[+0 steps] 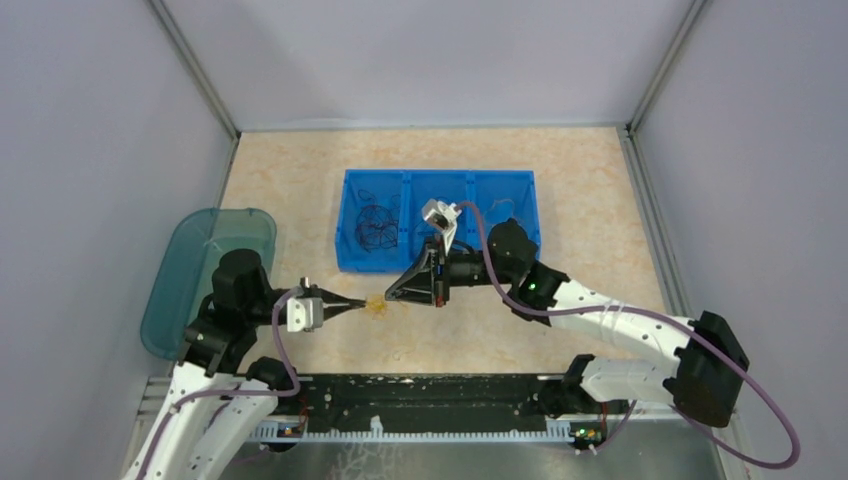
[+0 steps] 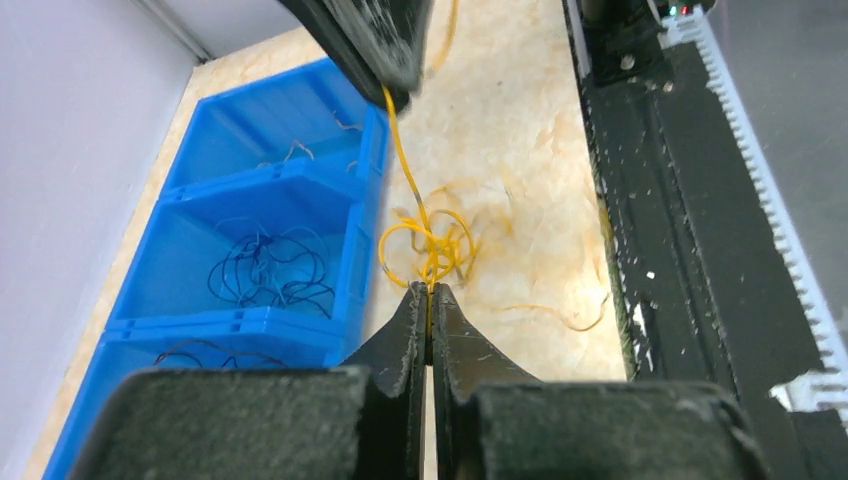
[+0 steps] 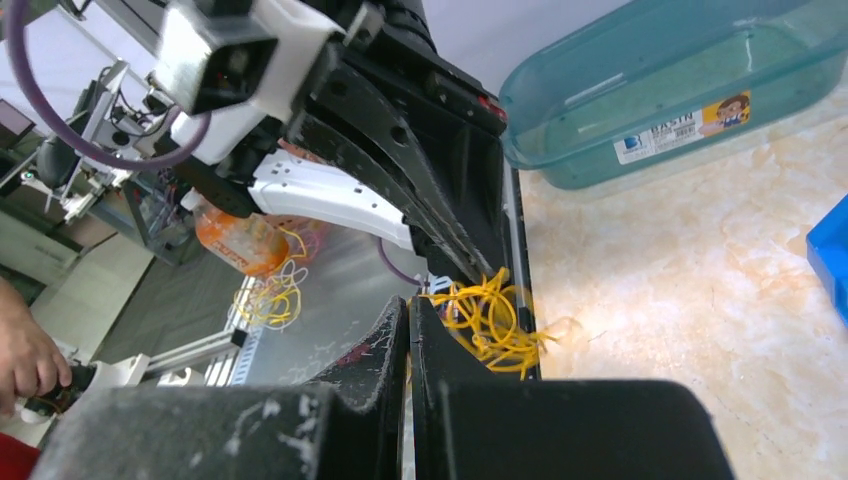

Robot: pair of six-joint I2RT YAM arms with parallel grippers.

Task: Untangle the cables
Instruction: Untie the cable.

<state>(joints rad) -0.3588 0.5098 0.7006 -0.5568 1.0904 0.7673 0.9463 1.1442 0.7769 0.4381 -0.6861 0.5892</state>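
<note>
Cables (image 2: 438, 250) — thin yellow-orange curly tangle — clamped by left end effector (image 2: 430, 291) and right end effector (image 3: 408, 302).

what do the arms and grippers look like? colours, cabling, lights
The left arm and right arm have white links with black joint housings. A purple-grey cable loops outside along each. The left gripper and right gripper are black, fingers tapering to thin tips. White camera block on each wrist; green light on the right arm.
</note>
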